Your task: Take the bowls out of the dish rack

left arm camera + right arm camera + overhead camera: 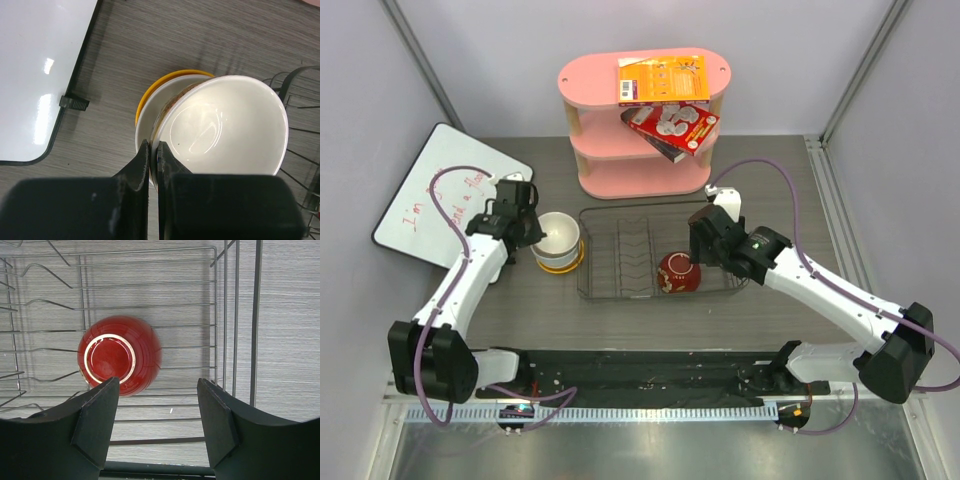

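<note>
My left jaws are pressed almost together, their two fingers (137, 172) leaving only a slit. The rim of the top bowl (225, 125) runs into that slit, with one finger inside the bowl and the other outside its wall, so I am pinching it by its near edge. That bowl is pale and glossy inside. It sits tilted in a stack, over a white bowl (146, 117), with a yellow-orange bowl (172, 76) at the bottom. The stack stands on the surface (650, 325), outside the dish rack (630, 245) and just beside its left end. My right jaws are spread wide and hold nothing; they hang over the right part of the rack. The dark red bowl (119, 355) lies upside down inside the rack, its foot ring facing up at me. In my right wrist view it is not centred in the gap. It sits toward one finger (95, 415), whose tip overlaps its edge, and well clear of the other finger (217, 420). Whether that tip touches the bowl I cannot tell.
</note>
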`<state>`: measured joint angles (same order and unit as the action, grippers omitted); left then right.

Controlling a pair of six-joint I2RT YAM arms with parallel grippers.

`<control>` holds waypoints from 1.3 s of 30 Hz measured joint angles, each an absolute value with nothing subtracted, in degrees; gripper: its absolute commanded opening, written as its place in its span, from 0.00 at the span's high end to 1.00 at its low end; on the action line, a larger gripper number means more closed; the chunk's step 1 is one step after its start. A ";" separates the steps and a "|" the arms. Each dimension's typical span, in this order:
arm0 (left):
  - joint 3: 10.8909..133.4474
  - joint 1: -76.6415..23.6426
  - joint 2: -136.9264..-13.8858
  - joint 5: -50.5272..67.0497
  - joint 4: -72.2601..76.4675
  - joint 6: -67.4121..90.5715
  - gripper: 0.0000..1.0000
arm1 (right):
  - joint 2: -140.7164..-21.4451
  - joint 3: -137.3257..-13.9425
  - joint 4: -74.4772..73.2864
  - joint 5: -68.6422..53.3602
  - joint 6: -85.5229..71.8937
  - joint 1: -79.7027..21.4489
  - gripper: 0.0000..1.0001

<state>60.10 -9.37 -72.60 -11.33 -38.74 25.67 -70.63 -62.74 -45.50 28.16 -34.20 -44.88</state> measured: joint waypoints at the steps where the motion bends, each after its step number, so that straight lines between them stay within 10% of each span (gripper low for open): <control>1: 59.68 -9.34 -72.38 -11.35 -38.65 25.87 1.00 | -70.63 -62.74 -45.50 28.16 -34.20 -44.88 0.30; 5: 58.17 -9.32 -71.75 -11.53 -38.65 26.65 0.98 | -70.63 -62.74 -45.50 28.14 -34.22 -44.88 0.30; 8: 57.69 -9.30 -71.48 -11.57 -38.65 26.61 0.72 | -70.63 -62.74 -45.50 28.10 -34.24 -44.88 0.30; 14: 56.69 -9.41 -70.96 -10.17 -38.39 26.79 0.58 | -70.63 -62.74 -45.52 27.51 -34.70 -44.88 0.30; 28: 58.54 -11.05 -64.03 -9.37 -39.77 24.80 0.52 | -69.82 -62.74 -46.26 27.03 -35.57 -44.88 0.28; 39: 67.13 -31.22 -61.25 0.12 -34.37 27.38 0.52 | -66.61 -61.98 -46.57 23.40 -40.77 -44.88 0.27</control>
